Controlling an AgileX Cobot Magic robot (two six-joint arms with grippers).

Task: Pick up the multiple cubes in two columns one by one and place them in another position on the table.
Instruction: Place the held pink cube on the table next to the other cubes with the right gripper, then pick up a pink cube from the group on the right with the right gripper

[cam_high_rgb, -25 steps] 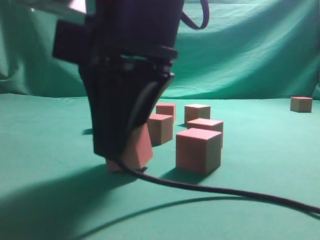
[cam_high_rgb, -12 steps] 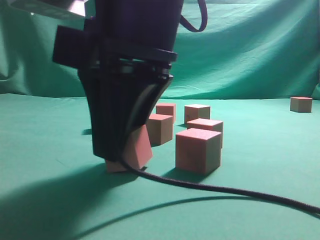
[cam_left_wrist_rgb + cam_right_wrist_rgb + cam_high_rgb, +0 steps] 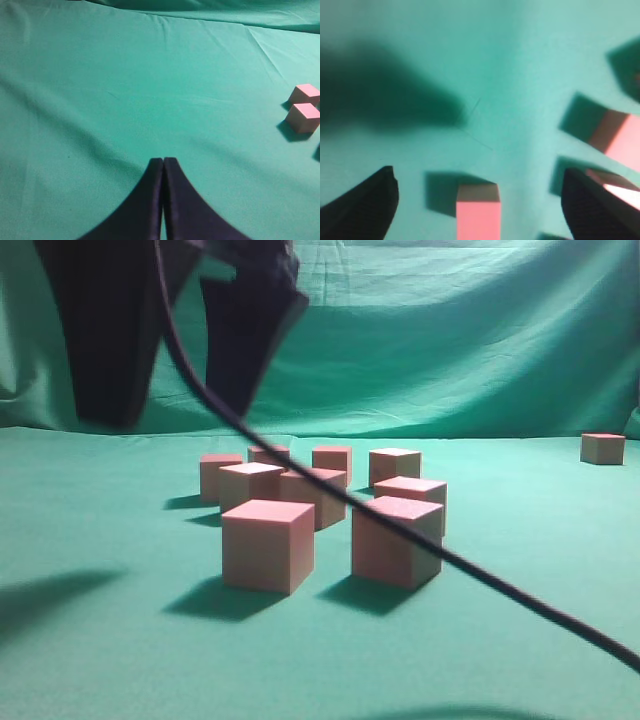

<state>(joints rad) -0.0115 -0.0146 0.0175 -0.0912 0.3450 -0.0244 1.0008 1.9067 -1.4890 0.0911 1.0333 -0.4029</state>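
Several pinkish-red cubes stand in two columns on the green table. The nearest are the front left cube and the front right cube. One more cube stands alone at the far right. My right gripper hangs open and empty, high above the table and left of the front left cube. In the right wrist view its jaws are wide apart over a cube. My left gripper is shut and empty over bare cloth, with two cubes off to its right.
A black cable slants from the raised gripper down to the lower right, crossing in front of the cubes. A draped green backdrop closes the far side. More cubes lie to the right of the right gripper's jaws.
The right gripper, which held the front left cube tilted on the cloth, has let go and risen. That cube now sits flat, and the cubes behind it have come into view.
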